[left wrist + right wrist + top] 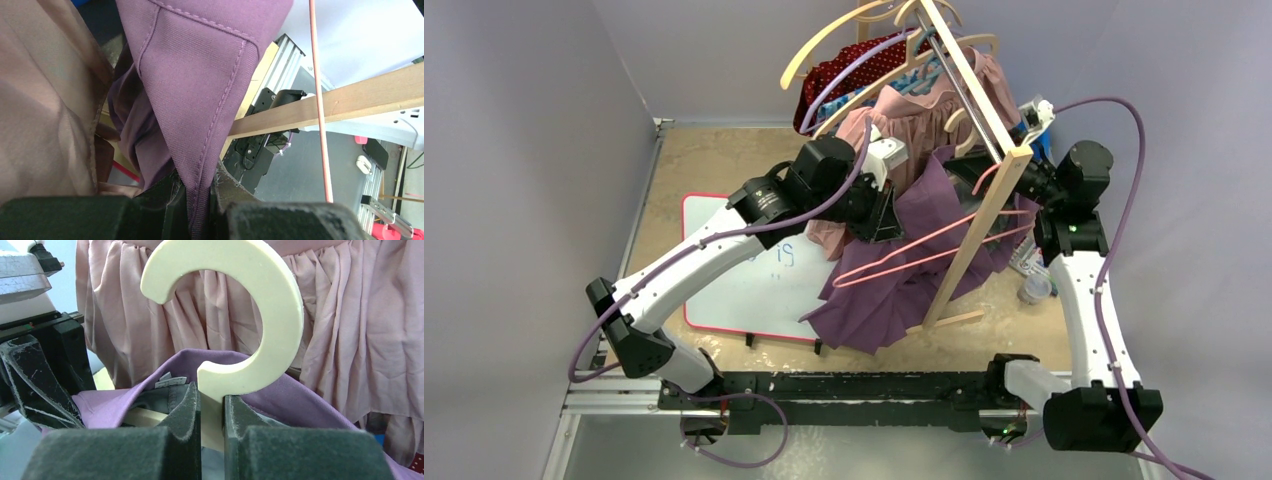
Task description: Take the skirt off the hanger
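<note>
The tan worktop (714, 160) carries one tall wooden rack (979, 230) that leans across the right half, and one red-edged whiteboard (744, 290) lying flat on the left. The purple skirt (894, 290) hangs low at the front of the rack. Its pleated hem spreads down onto the worktop and over the whiteboard's right edge. Three other garments crowd the rack behind and above it: a pink garment (914, 120) pressed right against the skirt, a red dotted garment (834, 75) and a blue patterned garment (919, 80). At least three pale wooden hangers (824, 45) fan out at the top. One thin pink wire hanger (924, 250) lies across the skirt's front, and the rack's slanted leg crosses in front of both. Both arms reach in among the cloth. The left hand (197, 200) is closed tight, pinching a stitched fold of the skirt's edge between its pads. The right hand (211, 415) is clamped on the neck of the cream hanger (270, 305) just under its hook. The skirt's waistband is gathered around that neck, and the pink garment fills the background. One small clear jar (1034, 290) stands beside the right arm; what it holds cannot be made out.
</note>
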Available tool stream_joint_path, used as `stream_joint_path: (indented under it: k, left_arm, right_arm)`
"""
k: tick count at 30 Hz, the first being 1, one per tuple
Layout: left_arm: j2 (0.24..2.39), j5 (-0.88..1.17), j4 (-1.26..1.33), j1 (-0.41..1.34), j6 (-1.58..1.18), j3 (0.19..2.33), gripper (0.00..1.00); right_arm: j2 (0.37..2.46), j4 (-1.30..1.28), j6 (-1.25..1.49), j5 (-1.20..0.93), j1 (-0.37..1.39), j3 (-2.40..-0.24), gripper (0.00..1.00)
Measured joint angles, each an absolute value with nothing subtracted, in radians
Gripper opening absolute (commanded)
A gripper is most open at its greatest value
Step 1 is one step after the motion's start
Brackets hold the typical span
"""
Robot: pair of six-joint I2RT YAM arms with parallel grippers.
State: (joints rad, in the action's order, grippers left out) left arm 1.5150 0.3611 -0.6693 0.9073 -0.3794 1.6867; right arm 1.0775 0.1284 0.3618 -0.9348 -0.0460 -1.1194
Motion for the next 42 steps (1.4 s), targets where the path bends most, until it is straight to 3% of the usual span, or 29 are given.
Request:
stream_joint_path:
  k: [3, 9, 12, 15, 26, 38, 42]
  left_arm:
    - [1.514, 0.35, -0.667, 0.906, -0.382, 1.687, 0.12]
    - [1.495, 0.311, -0.656, 0.909, -0.373, 1.687, 0.67]
    - [1.454, 0.282, -0.651, 0.909, -0.369, 1.687, 0.82]
    - [1.403, 0.246, -0.653, 0.909, -0.355, 1.689, 0.92]
    - [1.484, 0.192, -0.604, 0.909, -0.384, 1.942, 0.86]
    - [1.718, 0.074, -0.511, 0.918, -0.474, 2.125, 0.59]
    - [1.751, 0.039, -0.493, 0.936, -0.487, 2.15, 0.55]
  right_arm:
    - [1.071, 0.149, 0.349, -0.933, -0.046, -1.114, 0.0]
    - [1.047, 0.157, 0.286, -0.933, -0.044, -1.112, 0.0]
    - [1.048, 0.155, 0.249, -0.942, -0.044, -1.112, 0.0]
    - [1.06, 0.147, 0.209, -0.962, -0.044, -1.113, 0.0]
    - [1.067, 0.145, 0.187, -0.998, -0.028, -1.113, 0.0]
    - [1.07, 0.133, 0.171, -1.041, -0.012, -1.113, 0.0]
    - [1.062, 0.134, 0.171, -1.051, -0.011, -1.11, 0.0]
